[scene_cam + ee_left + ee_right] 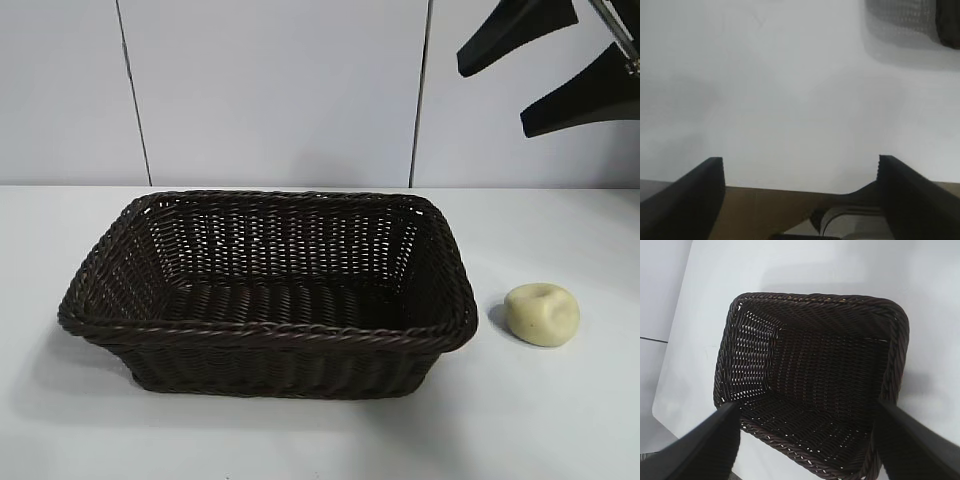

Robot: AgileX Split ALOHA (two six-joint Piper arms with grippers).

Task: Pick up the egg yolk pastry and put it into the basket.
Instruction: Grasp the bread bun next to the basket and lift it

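Note:
The egg yolk pastry (541, 314), a small pale yellow lump with a dimple, lies on the white table just right of the basket (270, 331). The dark brown wicker basket stands mid-table and is empty. My right gripper (492, 97) hangs high above the table at the upper right, above the pastry, open and empty. In the right wrist view its fingers (705, 445) are spread wide over the basket (815, 297); the pastry is out of that view. My left gripper (800, 165) is open and empty over bare table, and is out of the exterior view.
A white panelled wall (280, 90) stands behind the table. The left wrist view shows the table's edge (780, 189) near the fingers and a blurred grey and dark object (920, 20) in the far corner.

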